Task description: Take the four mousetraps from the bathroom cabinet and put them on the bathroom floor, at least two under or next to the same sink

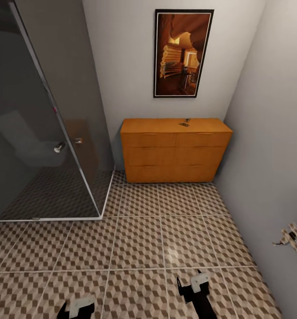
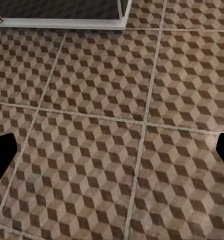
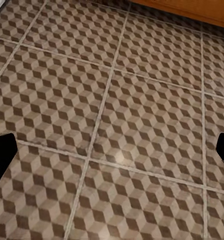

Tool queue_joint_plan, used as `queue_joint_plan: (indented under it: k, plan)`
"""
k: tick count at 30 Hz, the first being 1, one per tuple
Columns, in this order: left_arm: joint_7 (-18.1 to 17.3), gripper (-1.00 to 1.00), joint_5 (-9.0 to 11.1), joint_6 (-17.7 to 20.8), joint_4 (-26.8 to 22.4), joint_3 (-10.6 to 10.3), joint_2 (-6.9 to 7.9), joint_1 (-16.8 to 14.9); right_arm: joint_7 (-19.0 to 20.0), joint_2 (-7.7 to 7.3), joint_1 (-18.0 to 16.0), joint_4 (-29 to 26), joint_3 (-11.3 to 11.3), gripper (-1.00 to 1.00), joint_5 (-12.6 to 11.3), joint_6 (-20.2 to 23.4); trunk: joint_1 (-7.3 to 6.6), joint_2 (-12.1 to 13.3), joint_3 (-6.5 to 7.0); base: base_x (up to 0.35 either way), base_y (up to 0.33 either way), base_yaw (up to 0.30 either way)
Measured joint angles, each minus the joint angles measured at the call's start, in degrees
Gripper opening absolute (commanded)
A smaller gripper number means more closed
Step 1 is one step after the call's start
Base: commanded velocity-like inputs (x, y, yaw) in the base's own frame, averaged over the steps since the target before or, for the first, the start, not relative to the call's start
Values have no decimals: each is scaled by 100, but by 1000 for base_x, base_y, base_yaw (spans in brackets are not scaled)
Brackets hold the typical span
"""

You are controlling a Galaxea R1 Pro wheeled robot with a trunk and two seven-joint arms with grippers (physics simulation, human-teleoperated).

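From my head view, the cabinet (image 1: 176, 149) stood against the far wall under a framed picture (image 1: 183, 52), its drawers closed. Small dark things lay on its top, likely mousetraps (image 1: 184, 123), though too small to be sure. The glass shower enclosure (image 1: 42, 110) was to the left. The bathroom floor (image 1: 139, 239) spread between me and the cabinet. My left tool (image 1: 77, 308) and right tool (image 1: 193, 283) hung low over the tiles.

In my left wrist view, the left tool's fingertips (image 2: 2, 152) sat wide apart, released, over tiles near the shower's white sill (image 2: 61, 22).

In my right wrist view, the right tool's fingertips (image 3: 2, 155) were likewise spread and held nothing, with the cabinet's base (image 3: 192, 10) beyond.
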Motion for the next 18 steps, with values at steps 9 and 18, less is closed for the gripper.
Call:
queue_joint_plan:
  k: [9, 18]
  plan:
    - [0, 100, 0, 0, 0, 0, 0, -2, 0, 0, 0, 0, 1, 100, -1, -3, 0, 0, 0, 203, -141, -3]
    - [0, 100, 0, 1, 0, 0, 0, -1, 0, 0, 0, 0, 2, 100, -8, -6, 0, 1, 0, 204, -189, 0]
